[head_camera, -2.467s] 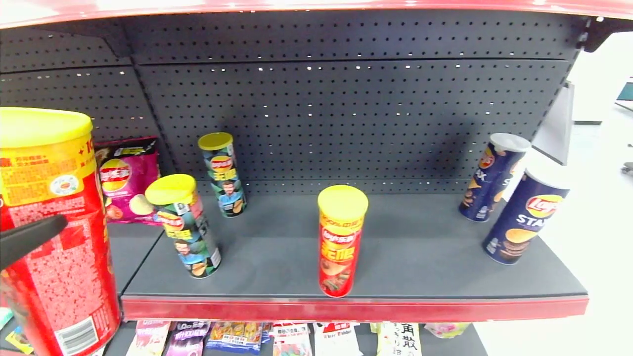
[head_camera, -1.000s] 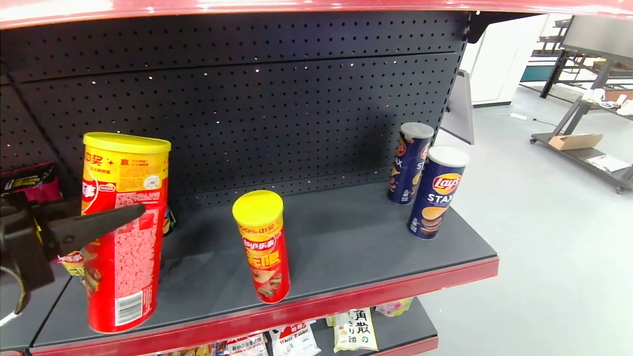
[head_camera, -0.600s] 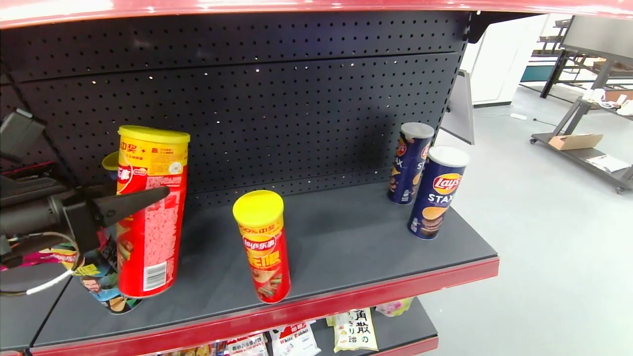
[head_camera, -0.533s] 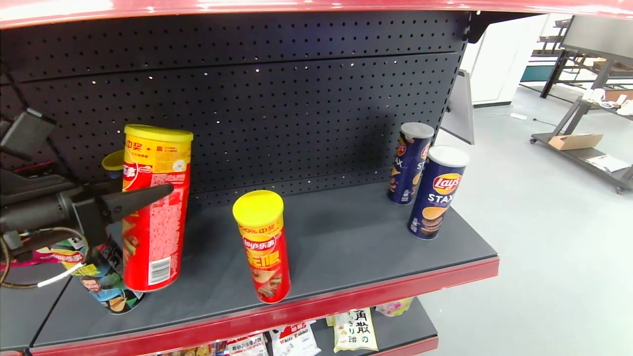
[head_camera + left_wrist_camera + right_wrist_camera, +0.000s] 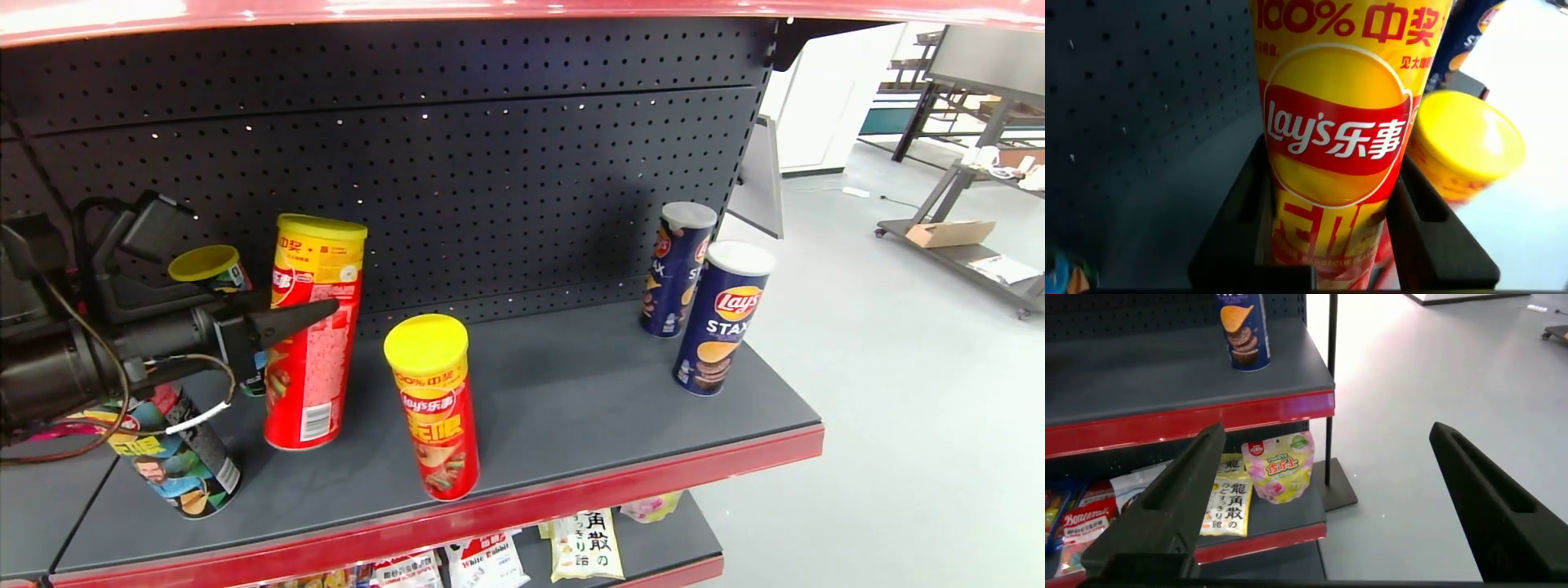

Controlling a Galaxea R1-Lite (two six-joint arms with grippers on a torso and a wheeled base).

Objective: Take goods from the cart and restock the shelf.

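Black pegboard (image 5: 490, 163) backs a grey shelf (image 5: 571, 392) with a red front lip, and a bright grey floor opens past its right end. Taking the board as a clock face with twelve at the pegboard, the tall red can (image 5: 322, 384) with the yellow lid stands upright at about ten o'clock. The left end effector (image 5: 1333, 229) is clamped on it, one black finger (image 5: 286, 318) on each flank in the left wrist view. Whether its base rests on the board or hangs just above it, I cannot tell.

At four o'clock of that can, near the lip, stands a shorter red can (image 5: 433, 408), apart from it. Two teal cans sit toward nine o'clock: one by the lip (image 5: 175, 449), one (image 5: 208, 265) further back behind the arm. Out at two o'clock are two dark blue cans (image 5: 722, 318), just beside each other.

The right end effector (image 5: 1328, 433) hangs lower – fingers wide apart, nothing between them – facing snack packets (image 5: 1278, 465) on the shelf below
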